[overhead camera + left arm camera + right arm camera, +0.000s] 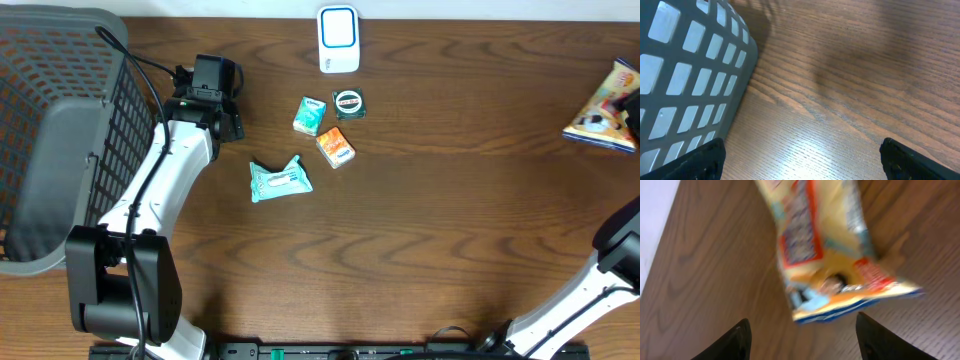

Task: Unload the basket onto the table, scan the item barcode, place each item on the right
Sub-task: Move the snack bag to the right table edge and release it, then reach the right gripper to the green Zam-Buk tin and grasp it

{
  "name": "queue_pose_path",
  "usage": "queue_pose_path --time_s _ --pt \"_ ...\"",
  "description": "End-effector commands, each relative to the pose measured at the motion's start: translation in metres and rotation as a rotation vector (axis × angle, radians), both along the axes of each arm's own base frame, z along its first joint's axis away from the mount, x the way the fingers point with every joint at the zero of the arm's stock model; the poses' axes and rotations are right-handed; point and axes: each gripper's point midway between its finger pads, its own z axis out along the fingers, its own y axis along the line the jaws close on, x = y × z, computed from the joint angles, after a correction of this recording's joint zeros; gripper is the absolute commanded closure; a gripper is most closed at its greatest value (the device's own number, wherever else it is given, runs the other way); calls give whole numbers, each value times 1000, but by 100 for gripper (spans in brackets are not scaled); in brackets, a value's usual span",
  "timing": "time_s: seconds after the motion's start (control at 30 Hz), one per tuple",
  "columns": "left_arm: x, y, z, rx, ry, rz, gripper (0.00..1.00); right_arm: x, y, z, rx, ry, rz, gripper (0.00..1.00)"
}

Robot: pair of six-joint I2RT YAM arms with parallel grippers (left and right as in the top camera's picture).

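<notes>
A yellow, orange and blue snack bag (825,250) lies on the wood just ahead of my right gripper (805,340), blurred. The gripper's fingers stand apart and open, with only bare table between them. In the overhead view the same bag (603,110) sits at the far right edge. The white scanner (338,38) stands at the back centre. My left gripper (212,75) hovers beside the basket, and in its wrist view my left gripper (800,162) is wide open over bare wood.
A grey mesh basket (60,120) fills the left side, its wall (685,80) close to the left fingers. Mid-table lie a teal pack (310,115), a dark square pack, an orange pack (335,147) and a wipes pack (280,180).
</notes>
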Motion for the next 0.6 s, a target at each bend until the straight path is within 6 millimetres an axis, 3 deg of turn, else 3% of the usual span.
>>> queue_pose_path --time_s 0.0,0.13,0.27,0.57 --pt "2 2 6 12 -13 2 2 21 36 20 32 -95 183 41" --pt "2 2 6 12 -13 2 2 30 65 17 58 -80 236 46" --pt "2 2 6 12 -13 2 2 40 114 13 97 -49 332 40" --pt "2 2 6 12 -13 2 2 68 285 12 93 -83 813 19"
